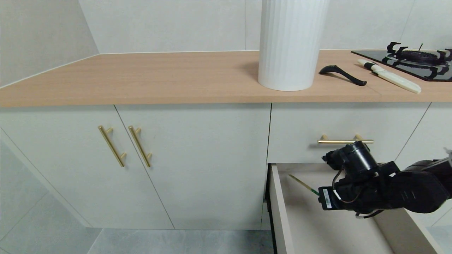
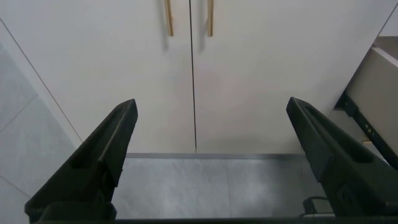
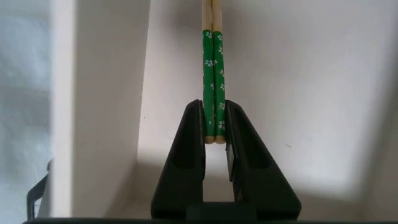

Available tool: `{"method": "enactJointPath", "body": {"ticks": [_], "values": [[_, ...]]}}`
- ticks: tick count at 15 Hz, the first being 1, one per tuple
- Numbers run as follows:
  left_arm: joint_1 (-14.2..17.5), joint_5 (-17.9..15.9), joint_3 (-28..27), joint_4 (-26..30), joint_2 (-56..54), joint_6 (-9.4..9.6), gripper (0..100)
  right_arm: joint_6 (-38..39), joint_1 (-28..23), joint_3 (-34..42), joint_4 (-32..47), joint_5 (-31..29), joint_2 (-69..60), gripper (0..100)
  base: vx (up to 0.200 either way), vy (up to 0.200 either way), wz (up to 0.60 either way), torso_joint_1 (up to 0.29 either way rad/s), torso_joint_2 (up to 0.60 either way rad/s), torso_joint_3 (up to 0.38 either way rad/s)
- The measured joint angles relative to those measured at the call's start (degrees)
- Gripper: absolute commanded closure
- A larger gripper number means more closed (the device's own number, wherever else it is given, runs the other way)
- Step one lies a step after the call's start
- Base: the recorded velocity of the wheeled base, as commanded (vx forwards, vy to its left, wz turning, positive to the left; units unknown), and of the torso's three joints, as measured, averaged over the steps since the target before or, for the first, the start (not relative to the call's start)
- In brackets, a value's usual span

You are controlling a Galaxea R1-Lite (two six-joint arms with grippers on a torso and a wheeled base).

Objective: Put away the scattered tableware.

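The head view looks forward and down from above the open drawer (image 1: 280, 211), taking in the counter (image 1: 141, 77) over it and the cabinet doors (image 1: 190, 165) beside it. The left wrist view sits low, squarely facing those doors (image 2: 261, 81), the drawer's (image 2: 380, 71) side showing next to them. The right wrist view peers closely into the drawer (image 3: 298, 93) at the chopsticks (image 3: 213, 74). The head view catches the same chopsticks (image 1: 303, 184) from farther off.

countertop: you have a wood-tone worktop (image 1: 159, 77) running along the wall, above the cabinets.
white vessel: tall ribbed white vessel (image 1: 289, 42), upright on the worktop, its top cut off from your view.
hob: black glass gas hob (image 1: 429, 68) at your far right, with a burner grate on it.
cabinet doors: two pale cabinet doors (image 1: 197, 158), shut, with gold bar handles (image 1: 112, 145) side by side at the seam.
top drawer front: top drawer front (image 1: 346, 120), shut, with a horizontal gold handle.
floor: grey tiled floor (image 1: 176, 241).
wall: pale tiled wall (image 1: 169, 24).
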Motion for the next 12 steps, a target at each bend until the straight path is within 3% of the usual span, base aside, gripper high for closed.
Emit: {"method": "enactJointPath", "body": {"ticks": [12], "values": [[0.00,0.00,0.00,0.00,0.00,0.02,0,1.85,1.68,1.62,-3.66,-1.89,10.45,100,0.000,0.000,0.00,0.000,0.00,0.000]]}}
